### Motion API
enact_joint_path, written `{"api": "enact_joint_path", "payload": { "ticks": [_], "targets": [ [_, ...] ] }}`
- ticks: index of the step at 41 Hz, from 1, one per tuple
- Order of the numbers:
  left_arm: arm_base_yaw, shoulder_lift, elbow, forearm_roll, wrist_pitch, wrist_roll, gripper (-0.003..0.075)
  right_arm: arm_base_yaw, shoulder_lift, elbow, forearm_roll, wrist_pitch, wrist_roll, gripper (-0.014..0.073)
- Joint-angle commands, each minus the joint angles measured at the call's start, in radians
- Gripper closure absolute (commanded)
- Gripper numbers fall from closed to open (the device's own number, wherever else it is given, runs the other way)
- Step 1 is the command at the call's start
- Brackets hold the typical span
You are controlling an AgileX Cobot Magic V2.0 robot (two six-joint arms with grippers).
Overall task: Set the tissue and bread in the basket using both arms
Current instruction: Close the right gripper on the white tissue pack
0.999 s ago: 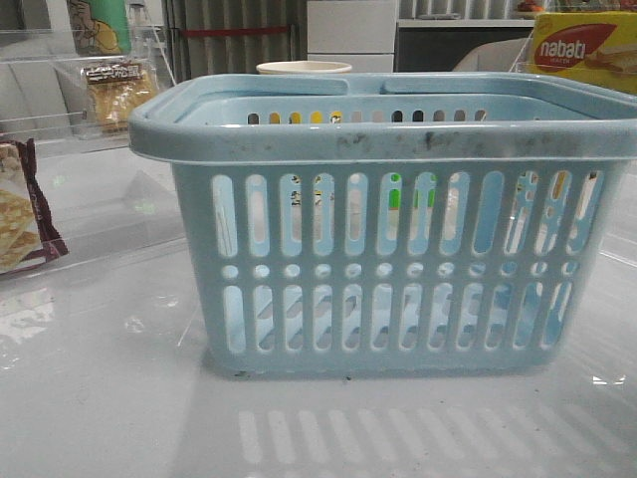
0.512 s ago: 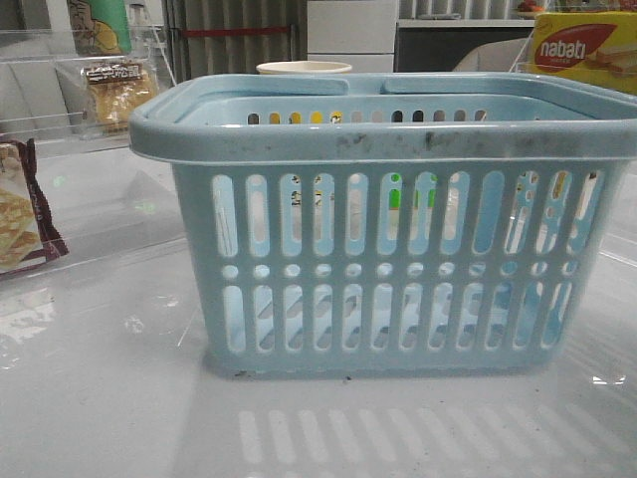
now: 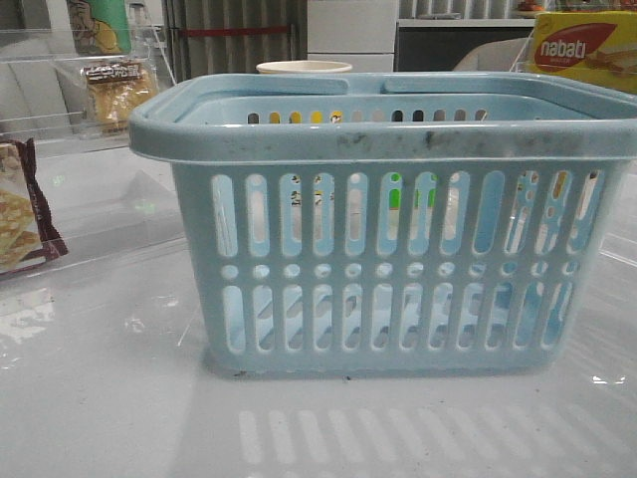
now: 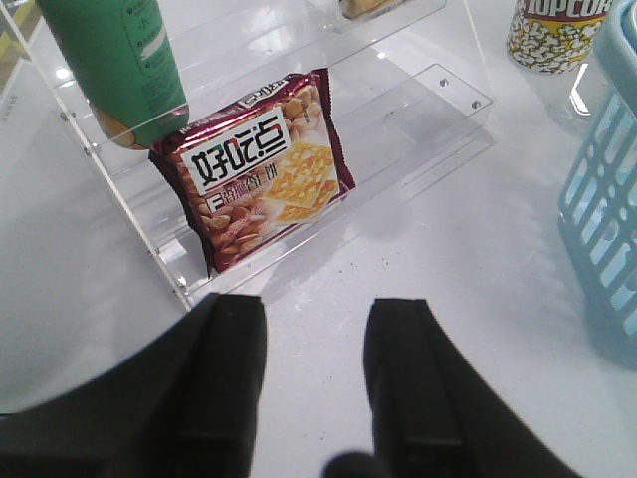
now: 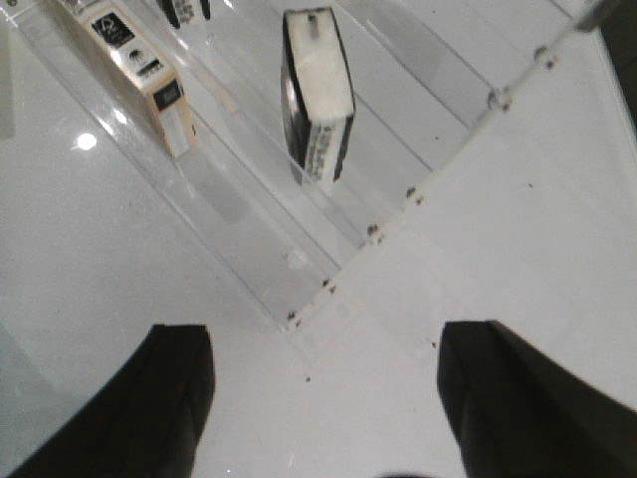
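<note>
The light-blue slotted basket [image 3: 398,249] fills the middle of the front view; its side also shows in the left wrist view [image 4: 607,209]. The bread [image 3: 117,92] stands on a clear shelf at the far left, behind the basket. The tissue [image 5: 317,95], a black pack with a white face, stands on edge on a clear shelf in the right wrist view. My left gripper [image 4: 317,309] is open over bare table, in front of a maroon packet. My right gripper [image 5: 328,339] is wide open over the table by the shelf's corner, short of the tissue. Neither holds anything.
A maroon cracker packet [image 4: 261,164] leans on the left acrylic shelf beside a green bottle [image 4: 114,60]. A popcorn cup [image 4: 552,35] stands behind the basket. A cream box [image 5: 144,80] sits on the right shelf. A yellow Nabati box [image 3: 582,50] is at the back right.
</note>
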Motion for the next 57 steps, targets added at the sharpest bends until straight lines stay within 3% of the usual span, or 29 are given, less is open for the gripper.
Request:
{"api": "enact_joint_path", "payload": {
  "ticks": [1, 19, 25, 30, 37, 49, 57],
  "targets": [
    [-0.006, 0.007, -0.029, -0.01, -0.075, -0.01, 0.0449, -0.006, 0.049, -0.101, -0.02, -0.063, 0.003, 0.0015],
    [-0.006, 0.007, -0.029, -0.01, -0.075, -0.01, 0.057, -0.006, 0.31, -0.251, -0.028, -0.161, 0.002, 0.0037],
    [-0.006, 0.007, -0.029, -0.01, -0.075, -0.01, 0.0605, -0.006, 0.354, -0.251, -0.059, -0.234, 0.002, 0.0105],
    [-0.006, 0.007, -0.029, -0.01, -0.075, -0.01, 0.0631, -0.006, 0.361, -0.251, -0.07, -0.263, 0.002, 0.0218],
    [-0.006, 0.007, -0.029, -0.01, -0.075, -0.01, 0.063, -0.006, 0.326, -0.251, -0.07, -0.265, 0.002, 0.034],
    [-0.006, 0.007, -0.029, -0.01, -0.075, -0.01, 0.063, 0.015, 0.131, -0.251, 0.011, -0.151, 0.002, 0.034],
    [-0.006, 0.007, -0.029, -0.01, -0.075, -0.01, 0.063, 0.11, -0.035, -0.251, 0.021, -0.065, 0.002, 0.034]
  ]
}}
